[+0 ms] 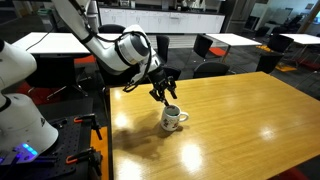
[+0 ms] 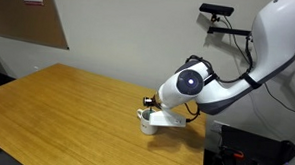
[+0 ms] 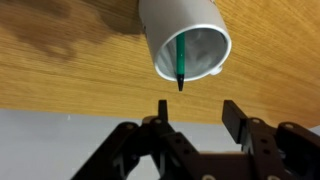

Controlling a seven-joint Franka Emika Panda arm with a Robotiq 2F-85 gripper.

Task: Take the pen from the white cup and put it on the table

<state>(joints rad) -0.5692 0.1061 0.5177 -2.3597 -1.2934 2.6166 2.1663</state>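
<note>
Nothing is done yet: the gripper (image 3: 197, 108) is hovering open over the white cup (image 3: 172, 10), the pen (image 3: 180, 62) is standing inside ungrasped, and the table (image 3: 60, 60) is waiting

This looks like an office or a meeting area. There is a big wooden table (image 1: 240, 110), white tables (image 1: 42, 42) with black chairs (image 1: 208, 47) behind it, and a cork board (image 2: 20, 22) on the wall.
</note>
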